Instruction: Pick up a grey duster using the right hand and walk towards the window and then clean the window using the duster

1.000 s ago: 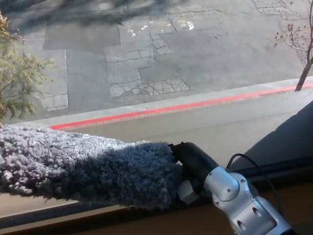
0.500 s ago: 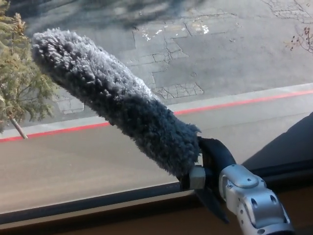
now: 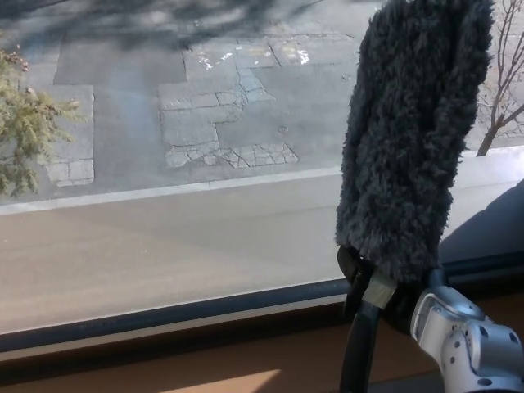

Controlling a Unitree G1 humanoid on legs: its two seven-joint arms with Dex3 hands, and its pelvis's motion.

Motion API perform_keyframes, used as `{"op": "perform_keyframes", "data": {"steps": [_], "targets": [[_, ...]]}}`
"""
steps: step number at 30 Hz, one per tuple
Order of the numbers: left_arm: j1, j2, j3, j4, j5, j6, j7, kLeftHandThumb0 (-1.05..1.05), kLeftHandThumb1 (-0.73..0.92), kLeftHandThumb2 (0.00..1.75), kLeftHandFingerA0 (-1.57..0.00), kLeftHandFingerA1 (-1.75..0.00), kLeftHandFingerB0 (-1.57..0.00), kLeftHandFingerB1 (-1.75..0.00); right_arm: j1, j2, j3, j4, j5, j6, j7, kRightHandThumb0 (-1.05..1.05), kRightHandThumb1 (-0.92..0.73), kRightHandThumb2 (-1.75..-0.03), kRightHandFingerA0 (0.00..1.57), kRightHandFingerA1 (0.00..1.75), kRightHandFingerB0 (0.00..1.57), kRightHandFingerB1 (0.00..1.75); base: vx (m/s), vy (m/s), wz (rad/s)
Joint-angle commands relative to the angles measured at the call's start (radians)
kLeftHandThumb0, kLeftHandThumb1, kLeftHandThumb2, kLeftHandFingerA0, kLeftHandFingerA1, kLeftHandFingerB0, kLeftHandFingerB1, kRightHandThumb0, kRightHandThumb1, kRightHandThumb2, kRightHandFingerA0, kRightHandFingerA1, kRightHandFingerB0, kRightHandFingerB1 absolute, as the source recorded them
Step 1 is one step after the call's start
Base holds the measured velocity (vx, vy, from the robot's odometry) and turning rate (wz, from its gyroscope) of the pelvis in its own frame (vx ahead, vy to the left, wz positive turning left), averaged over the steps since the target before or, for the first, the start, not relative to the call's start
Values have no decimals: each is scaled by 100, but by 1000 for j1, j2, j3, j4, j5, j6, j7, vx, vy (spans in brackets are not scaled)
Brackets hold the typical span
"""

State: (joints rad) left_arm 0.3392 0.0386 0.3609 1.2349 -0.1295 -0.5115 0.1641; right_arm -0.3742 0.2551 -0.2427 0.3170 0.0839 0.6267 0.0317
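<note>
The grey fluffy duster point(image 3: 413, 131) stands nearly upright against the window glass point(image 3: 188, 180) at the right of the head view, its top cut off by the picture's upper edge. My right hand point(image 3: 393, 299) is shut on the duster's black handle just below the fluffy head, with the silver wrist point(image 3: 467, 336) coming in from the bottom right corner. The handle's lower end point(image 3: 359, 352) hangs down past the window frame. My left hand does not show.
The dark bottom window frame point(image 3: 164, 315) and a brown sill point(image 3: 205, 364) run across the lower picture. Outside are a patched road, a pavement, a green tree point(image 3: 24, 131) at left and a bare tree point(image 3: 499, 106) at right.
The duster has swung from lying leftward, through a left-leaning tilt, to almost upright at the right. My right hand turned with it. The camera view has also shifted.
</note>
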Motion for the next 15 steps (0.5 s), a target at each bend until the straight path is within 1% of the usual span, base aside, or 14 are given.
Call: {"op": "perform_keyframes", "data": {"steps": [1, 2, 3, 4, 5, 6, 9, 10, 11, 12, 13, 14, 15], "targets": [[-4, -7, -4, 21, 3, -36, -11, -7, 64, 88, -98, -115, -91, -97, 65, 12, 1, -55, 68, 8, 9, -37, -66, -100, 108, 175, 85, 166, -66, 100, 2], [-5, -8, -4, 22, 2, -36, -13, -7, 64, 88, -98, -115, -91, -97, 77, 6, 1, -64, 79, 4, 14, -37, -66, -100, 108, 175, 85, 166, -87, 61, 0], [3, -16, 2, 8, -7, -46, -17, -7, 61, 94, -102, -122, -91, -105, 79, 2, -18, -64, 102, 11, 22, -37, -60, -111, 106, 175, 83, 167, 0, 0, 0], [6, -19, 4, 2, -11, -50, -19, -7, 61, 94, -102, -122, -91, -105, 81, -1, -25, -64, 114, 16, 24, -37, -60, -111, 106, 175, 83, 167, -104, 41, -1], [13, -23, 4, -7, -10, -53, -13, -6, 64, 90, -99, -126, -90, -106, 83, -1, -36, -72, 120, 23, 14, -35, -61, -111, 105, 175, 82, 166, -56, -8, -8], [19, -26, 6, -14, -12, -60, -14, -4, 61, 95, -99, -129, -91, -110, 90, -8, -43, -79, 124, 19, 12, -35, -60, -112, 106, 175, 82, 166, 0, 0, 0], [27, -28, 12, -23, -16, -68, -20, -4, 61, 95, -99, -129, -91, -110, 102, -20, -41, -87, 131, 9, 16, -35, -60, -112, 106, 175, 82, 166, -34, -81, 3], [24, -21, 9, -12, -8, -57, -11, -7, 58, 98, -102, -122, -93, -107, 118, -38, -49, -111, 134, 15, 14, -33, -63, -113, 104, 175, 80, 165, -51, -147, -3], [16, -11, 19, 12, -16, -44, -23, -5, 56, 100, -105, -115, -94, -101, 143, -76, -20, -126, 120, -1, 60, -33, -65, -109, 102, 175, 76, 172, -7, -163, 100], [11, -5, 24, 28, -17, -33, -26, -7, 56, 99, -102, -112, -94, -101, 176, -109, 0, -159, 119, 0, 96, -36, -71, -93, 102, 175, 77, 170, -48, -169, 18], [8, -1, 24, 37, -15, -27, -23, -7, 56, 99, -102, -112, -94, -101, 204, -130, 10, -194, 126, 9, 117, -36, -71, -93, 102, 175, 77, 170, -56, -112, -7], [16, -11, 22, 29, -12, -45, -19, -7, 59, 98, -102, -122, -93, -107, 246, -161, 13, -248, 139, 33, 139, -38, -73, -87, 104, 175, 81, 169, -58, -105, 5], [19, -15, 21, 25, -11, -54, -18, -7, 59, 98, -102, -122, -93, -107, 264, -175, 17, -271, 147, 44, 145, -38, -73, -87, 104, 175, 81, 169, -55, -89, 4]]}}
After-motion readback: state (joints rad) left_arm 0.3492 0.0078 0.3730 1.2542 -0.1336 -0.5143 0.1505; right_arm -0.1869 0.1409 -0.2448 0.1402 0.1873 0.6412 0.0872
